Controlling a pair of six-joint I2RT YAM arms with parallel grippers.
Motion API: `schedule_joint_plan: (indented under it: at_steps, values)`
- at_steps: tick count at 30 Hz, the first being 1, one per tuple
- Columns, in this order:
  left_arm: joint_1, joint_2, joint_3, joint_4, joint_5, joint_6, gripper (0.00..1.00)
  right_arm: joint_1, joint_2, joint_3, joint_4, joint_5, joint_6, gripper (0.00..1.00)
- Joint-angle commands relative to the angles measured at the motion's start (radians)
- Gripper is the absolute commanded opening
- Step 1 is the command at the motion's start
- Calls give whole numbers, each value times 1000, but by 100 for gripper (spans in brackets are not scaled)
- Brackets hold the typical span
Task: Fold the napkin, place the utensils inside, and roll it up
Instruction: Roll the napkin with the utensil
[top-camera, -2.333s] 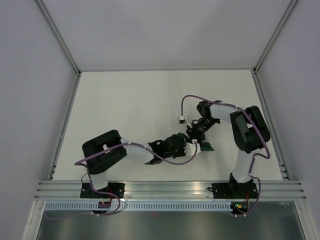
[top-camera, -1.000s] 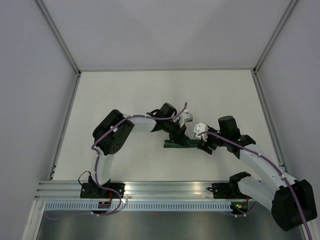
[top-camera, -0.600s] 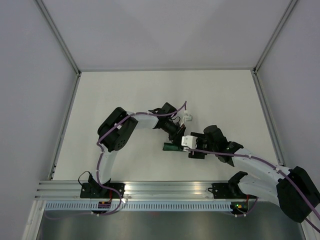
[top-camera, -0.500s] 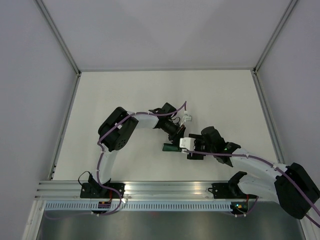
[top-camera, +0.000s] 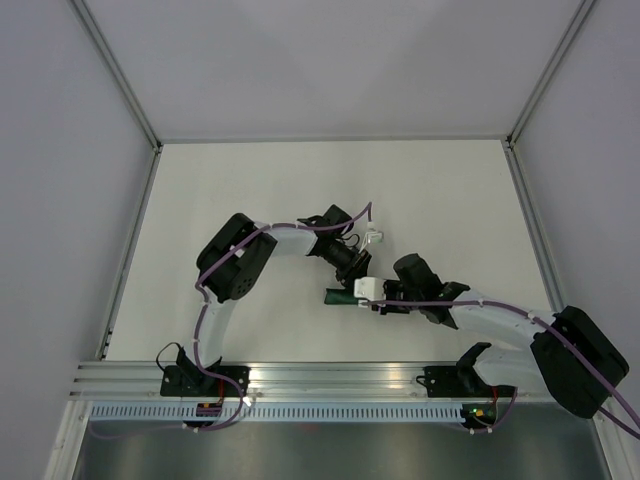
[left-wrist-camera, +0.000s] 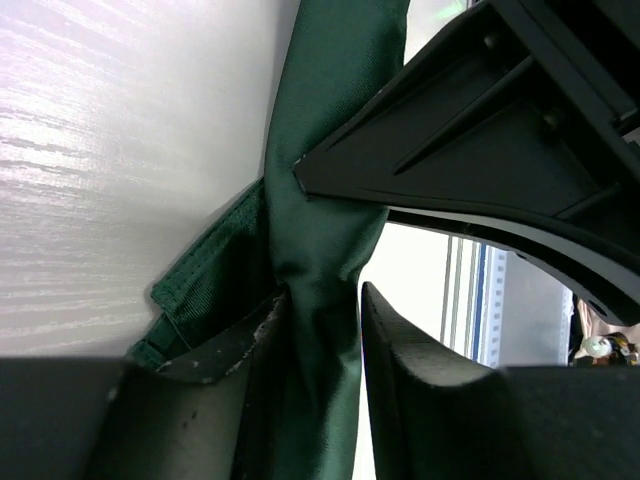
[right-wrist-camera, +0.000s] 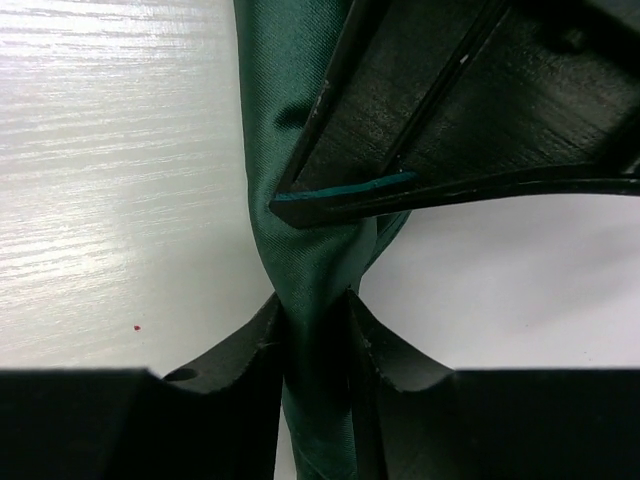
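Note:
The napkin (top-camera: 338, 296) lies on the table as a narrow dark green roll, just in front of the two gripper heads. My left gripper (top-camera: 354, 272) reaches down onto it from behind. In the left wrist view the napkin (left-wrist-camera: 320, 200) rests against one finger of the left gripper (left-wrist-camera: 322, 300), and a strip of white table shows between the cloth and the other finger. My right gripper (top-camera: 375, 302) comes in from the right. In the right wrist view the right gripper (right-wrist-camera: 311, 300) is shut on the twisted napkin (right-wrist-camera: 290, 150), both pads pressing it. The utensils are hidden.
White tabletop (top-camera: 250, 190) stretches behind and to the left of the roll, bounded by grey walls. The aluminium rail (top-camera: 330, 378) with both arm bases runs along the near edge. The two gripper heads stand almost touching over the roll.
The right arm has slid left along the roll and its jaws have closed on the cloth. The left gripper's jaws have loosened slightly; the left arm has stayed put.

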Motion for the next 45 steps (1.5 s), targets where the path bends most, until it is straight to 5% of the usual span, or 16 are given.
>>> schedule_joint_plan:
  at_steps: [1,3,16,29,45]
  values:
    - [8,-50,-22,8,-104,-28,41,1,32,36,-69,4,-9,33]
    - [17,-74,-36,32,-101,-48,51,2,41,45,-99,-4,-12,31]
    - [103,-301,-168,263,-214,-171,53,-12,121,161,-279,-94,-14,28]
    - [159,-692,-597,714,-584,-378,54,-100,314,335,-428,-195,-63,27]
    - [84,-938,-978,1065,-708,-390,55,-197,515,479,-547,-251,-123,27]
